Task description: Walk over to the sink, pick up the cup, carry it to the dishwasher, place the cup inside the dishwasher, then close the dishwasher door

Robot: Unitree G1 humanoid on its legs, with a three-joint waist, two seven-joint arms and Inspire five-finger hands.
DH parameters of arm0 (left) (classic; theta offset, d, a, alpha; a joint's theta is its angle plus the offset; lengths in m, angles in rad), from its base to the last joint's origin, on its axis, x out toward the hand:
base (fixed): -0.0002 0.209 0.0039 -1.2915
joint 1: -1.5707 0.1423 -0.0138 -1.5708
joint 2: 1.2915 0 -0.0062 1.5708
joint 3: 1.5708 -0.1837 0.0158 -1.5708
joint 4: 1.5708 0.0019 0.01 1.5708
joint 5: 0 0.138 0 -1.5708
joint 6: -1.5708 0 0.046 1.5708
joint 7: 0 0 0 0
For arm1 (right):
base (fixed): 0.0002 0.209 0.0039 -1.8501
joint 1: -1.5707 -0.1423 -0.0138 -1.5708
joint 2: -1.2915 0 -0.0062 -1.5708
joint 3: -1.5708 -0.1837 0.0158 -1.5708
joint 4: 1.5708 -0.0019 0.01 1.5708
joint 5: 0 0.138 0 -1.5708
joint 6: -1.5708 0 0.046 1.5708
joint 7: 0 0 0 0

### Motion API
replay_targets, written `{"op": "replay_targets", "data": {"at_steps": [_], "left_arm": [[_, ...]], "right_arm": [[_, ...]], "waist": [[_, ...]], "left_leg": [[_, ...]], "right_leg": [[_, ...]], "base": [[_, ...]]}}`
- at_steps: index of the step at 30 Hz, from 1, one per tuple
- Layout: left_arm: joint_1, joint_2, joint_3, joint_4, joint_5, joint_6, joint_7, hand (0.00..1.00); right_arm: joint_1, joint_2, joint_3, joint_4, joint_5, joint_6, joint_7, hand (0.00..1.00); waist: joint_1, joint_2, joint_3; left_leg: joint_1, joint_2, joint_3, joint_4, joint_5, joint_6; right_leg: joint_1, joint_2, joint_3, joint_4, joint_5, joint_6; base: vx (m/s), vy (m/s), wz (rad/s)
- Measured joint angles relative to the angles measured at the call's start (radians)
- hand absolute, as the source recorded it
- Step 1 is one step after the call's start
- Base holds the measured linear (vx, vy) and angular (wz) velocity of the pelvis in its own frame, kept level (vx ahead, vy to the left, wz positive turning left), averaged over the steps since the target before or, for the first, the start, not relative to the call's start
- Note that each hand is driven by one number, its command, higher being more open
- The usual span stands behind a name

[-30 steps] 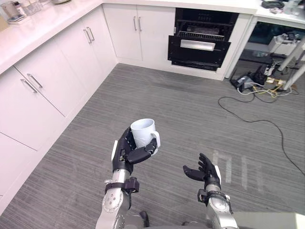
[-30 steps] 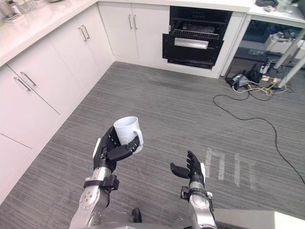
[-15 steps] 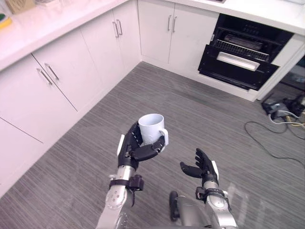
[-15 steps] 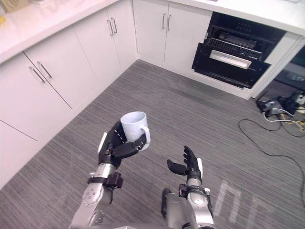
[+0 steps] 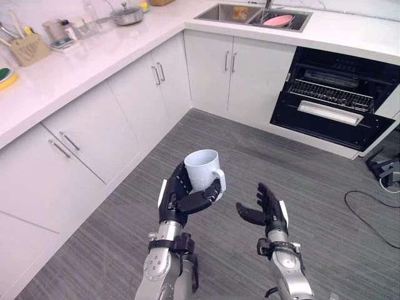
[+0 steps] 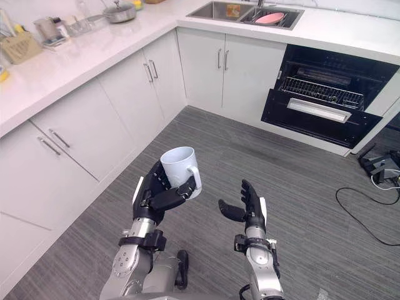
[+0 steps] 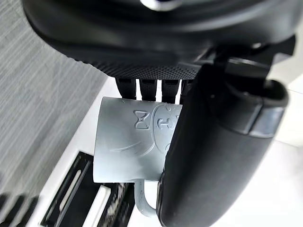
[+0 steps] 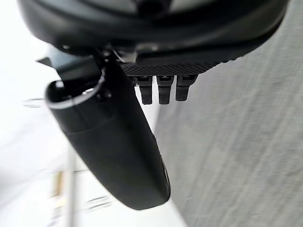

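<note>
Over the grey floor (image 5: 300, 181), the left robot hand (image 5: 180, 201) has its fingers and thumb curled round the white cup (image 5: 201, 169). It holds the cup upright, mouth up, with the handle turned toward the right robot hand (image 5: 267, 207). That hand hangs just beside it, fingers relaxed and apart, holding nothing. Well ahead of the right robot hand is the dishwasher (image 5: 334, 94), its door partly lowered. The sink (image 5: 232, 12) sits in the worktop (image 5: 94, 53) beyond both.
</note>
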Motion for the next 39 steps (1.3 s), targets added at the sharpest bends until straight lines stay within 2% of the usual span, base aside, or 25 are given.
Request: {"op": "replay_targets", "data": {"at_steps": [2, 4, 5, 6, 8, 10, 12, 13, 14, 15, 16, 18, 19, 20, 22, 24, 26, 29, 30, 31, 34, 36, 37, 38, 39], "left_arm": [[-0.002, 0.02, 0.005, 0.0, 0.0, 0.0, 0.014, 0.3], [-0.001, 0.057, -0.002, 0.0, 0.0, 0.003, 0.014, 0.3], [-0.001, 0.066, -0.005, 0.0, 0.0, 0.003, 0.015, 0.3], [0.003, 0.068, -0.02, -0.001, 0.001, 0.003, 0.015, 0.3], [-0.002, 0.068, -0.035, -0.008, 0.001, 0.002, 0.015, 0.3], [-0.011, 0.067, -0.068, -0.015, 0.002, -0.002, 0.014, 0.3], [-0.013, 0.068, -0.085, -0.014, 0.002, -0.001, 0.014, 0.3], [-0.019, 0.068, -0.096, -0.013, 0.002, -0.001, 0.013, 0.3], [-0.028, 0.068, -0.096, -0.008, 0.003, -0.001, 0.012, 0.3], [-0.032, 0.066, -0.097, 0.0, 0.004, -0.001, 0.012, 0.3], [-0.035, 0.048, -0.096, 0.032, 0.005, 0.001, 0.012, 0.3], [-0.039, 0.038, -0.085, 0.05, 0.02, 0.003, 0.012, 0.3], [-0.037, 0.03, -0.083, 0.051, 0.021, 0.007, 0.012, 0.3], [-0.03, 0.02, -0.08, 0.049, 0.021, 0.007, 0.01, 0.3], [-0.017, 0.006, -0.073, 0.036, 0.021, 0.007, 0.001, 0.3], [-0.005, -0.007, -0.066, 0.016, 0.02, 0.004, -0.008, 0.3], [0.012, -0.018, -0.065, 0.004, 0.02, 0.004, -0.014, 0.3], [0.021, -0.016, -0.061, 0.006, 0.02, 0.004, -0.014, 0.3], [0.021, -0.015, -0.056, 0.006, 0.02, 0.004, -0.014, 0.3], [0.03, -0.007, -0.049, 0.006, 0.021, 0.004, -0.012, 0.3], [0.024, 0.007, -0.02, 0.007, 0.02, 0.005, 0.001, 0.3], [0.022, 0.031, -0.019, 0.007, 0.021, 0.005, 0.01, 0.3], [0.022, 0.053, -0.019, 0.007, 0.021, 0.007, 0.014, 0.3], [0.023, 0.063, -0.019, 0.007, 0.021, 0.007, 0.015, 0.3], [0.025, 0.074, -0.019, 0.008, 0.022, 0.009, 0.017, 0.3]], "right_arm": [[-0.001, 0.009, -0.002, 0.012, -0.001, 0.007, 0.007, 0.9], [0.002, 0.035, -0.011, 0.026, -0.001, 0.008, 0.014, 0.9], [0.006, 0.043, -0.012, 0.027, -0.001, 0.009, 0.015, 0.9], [0.021, 0.055, -0.011, 0.024, -0.001, 0.009, 0.017, 0.9], [0.027, 0.065, -0.011, 0.011, -0.001, 0.009, 0.018, 0.9], [0.03, 0.078, -0.01, -0.017, -0.001, 0.008, 0.022, 0.9], [0.031, 0.077, -0.009, -0.022, -0.001, 0.008, 0.028, 0.9], [0.031, 0.07, -0.01, -0.022, -0.001, 0.008, 0.028, 0.9], [0.032, 0.069, -0.01, -0.021, -0.001, 0.008, 0.028, 0.9], [0.035, 0.067, -0.009, -0.018, -0.001, 0.009, 0.028, 0.9], [0.036, 0.056, -0.008, -0.008, -0.002, 0.01, 0.029, 0.9], [0.04, 0.044, -0.009, -0.014, -0.002, 0.014, 0.03, 0.9], [0.06, 0.043, -0.006, -0.04, -0.002, 0.019, 0.03, 0.9], [0.096, 0.042, 0.005, -0.093, -0.002, 0.019, 0.026, 0.9], [0.124, 0.037, 0.025, -0.16, -0.001, 0.018, 0.015, 0.9], [0.122, 0.04, 0.026, -0.207, -0.001, 0.006, 0.012, 0.9], [0.112, 0.04, 0.026, -0.224, -0.001, -0.001, 0.01, 0.9], [0.093, 0.035, 0.015, -0.189, 0.0, -0.006, 0.008, 0.9], [0.075, 0.032, 0.008, -0.157, 0.0, -0.005, 0.007, 0.9], [0.062, 0.029, -0.001, -0.104, 0.0, -0.003, 0.003, 0.9], [0.061, 0.04, -0.001, -0.086, 0.0, 0.01, -0.003, 0.9], [0.059, 0.053, -0.001, -0.096, 0.0, 0.011, -0.001, 0.9], [0.05, 0.07, -0.003, -0.097, 0.0, 0.011, -0.002, 0.9], [0.047, 0.077, -0.002, -0.098, 0.0, 0.011, -0.001, 0.9], [0.047, 0.086, 0.0, -0.105, 0.0, 0.011, -0.001, 0.9]], "waist": [[0.003, -0.013, -0.004], [-0.01, -0.034, 0.009], [-0.02, -0.038, 0.009], [-0.036, -0.037, 0.007], [-0.041, -0.039, 0.004], [-0.056, -0.038, 0.002], [-0.069, -0.038, 0.002], [-0.083, -0.036, 0.003], [-0.09, -0.041, 0.0], [-0.096, -0.044, -0.002], [-0.092, -0.004, -0.009], [-0.092, 0.013, -0.011], [-0.089, 0.018, -0.003], [-0.084, 0.022, 0.006], [-0.065, 0.027, 0.002], [-0.045, 0.023, 0.003], [-0.022, 0.023, 0.002], [-0.004, 0.018, 0.001], [-0.003, 0.017, 0.001], [0.003, 0.006, -0.012], [-0.01, -0.034, -0.022], [-0.01, -0.043, -0.023], [-0.012, -0.057, -0.014], [-0.015, -0.059, -0.014], [-0.028, -0.059, -0.014]], "left_leg": [[0.02, -0.015, 0.028, 0.019, -0.06, 0.016], [0.152, -0.056, 0.05, -0.051, -0.105, 0.036], [0.19, -0.064, 0.049, -0.068, -0.115, 0.04], [0.301, -0.066, 0.045, -0.122, -0.141, 0.051], [0.358, -0.064, 0.042, -0.16, -0.151, 0.048], [0.434, -0.052, 0.033, -0.216, -0.174, 0.036], [0.487, -0.047, 0.019, -0.261, -0.182, 0.025], [0.522, -0.037, 0.005, -0.291, -0.193, 0.009], [0.551, -0.032, -0.007, -0.306, -0.208, -0.016], [0.568, -0.029, -0.013, -0.307, -0.221, -0.033], [0.594, 0.011, -0.018, -0.298, -0.234, -0.048], [0.567, 0.044, -0.027, -0.174, -0.217, -0.073], [0.519, 0.071, -0.027, 0.007, -0.175, -0.1], [0.442, 0.102, -0.026, 0.249, -0.06, -0.125], [0.314, 0.158, 0.001, 0.507, -0.079, -0.13], [0.196, 0.188, 0.038, 0.548, -0.136, -0.096], [0.113, 0.195, 0.048, 0.446, -0.181, -0.062], [0.074, 0.114, -0.033, 0.067, -0.161, -0.08], [0.068, 0.089, -0.068, -0.036, -0.11, -0.091], [0.104, 0.05, -0.06, -0.089, 0.03, -0.07], [0.077, 0.023, -0.001, 0.008, -0.013, 0.006], [0.115, 0.021, 0.042, 0.007, -0.073, 0.019], [0.19, 0.013, 0.084, -0.031, -0.089, 0.033], [0.227, 0.01, 0.095, -0.054, -0.099, 0.039], [0.278, 0.009, 0.104, -0.082, -0.108, 0.046]], "right_leg": [[-0.037, -0.02, 0.027, 0.101, 0.001, 0.007], [-0.181, -0.06, 0.052, 0.519, 0.065, 0.161], [-0.219, -0.059, 0.052, 0.629, 0.063, 0.156], [-0.319, -0.039, 0.024, 0.816, 0.022, 0.085], [-0.392, -0.029, -0.017, 0.832, 0.001, 0.051], [-0.52, -0.005, -0.098, 0.716, -0.032, -0.005], [-0.568, 0.017, -0.109, 0.581, -0.032, -0.011], [-0.589, 0.037, -0.113, 0.444, 0.001, -0.017], [-0.585, 0.058, -0.118, 0.277, 0.115, -0.04], [-0.572, 0.061, -0.12, 0.253, 0.217, -0.064], [-0.546, 0.092, -0.133, 0.267, 0.227, -0.088], [-0.498, 0.118, -0.155, 0.262, 0.176, -0.108], [-0.434, 0.136, -0.167, 0.243, 0.155, -0.12], [-0.341, 0.148, -0.165, 0.195, 0.134, -0.127], [-0.229, 0.165, -0.147, 0.119, 0.122, -0.133], [-0.156, 0.166, -0.118, 0.053, 0.117, -0.136], [-0.106, 0.16, -0.08, 0.016, 0.101, -0.129], [-0.056, 0.119, -0.034, 0.016, 0.034, -0.1], [-0.042, 0.105, -0.019, 0.019, 0.017, -0.082], [-0.031, 0.075, 0.026, 0.025, -0.009, -0.041], [-0.031, 0.018, 0.085, 0.033, -0.013, -0.029], [-0.085, 0.009, 0.104, 0.166, -0.013, 0.018], [-0.169, -0.007, 0.109, 0.387, 0.007, 0.097], [-0.21, -0.014, 0.103, 0.483, 0.028, 0.133], [-0.25, -0.021, 0.088, 0.595, 0.024, 0.126]], "base": [[0.5, 0.343, -0.25], [0.45, 0.289, -0.18], [0.48, 0.228, 0.0], [0.41, 0.152, 0.06], [0.4, 0.099, 0.02], [0.5, 0.042, 0.06], [0.39, -0.004, 0.22], [0.52, -0.051, 0.45], [0.67, -0.084, 0.48], [0.71, -0.091, 0.31], [0.73, -0.111, 0.12], [0.52, -0.103, 0.07], [0.53, -0.118, 0.09], [0.62, -0.125, 0.04], [0.41, -0.036, -0.17], [0.39, 0.004, -0.39], [0.38, 0.1, -0.49], [0.32, 0.211, -0.38], [0.41, 0.339, -0.57], [0.41, 0.339, -0.56], [0.49, 0.369, -0.42], [0.42, 0.303, -0.66], [0.34, 0.229, -0.64], [0.32, 0.179, -0.59], [0.31, 0.138, -0.41]]}}
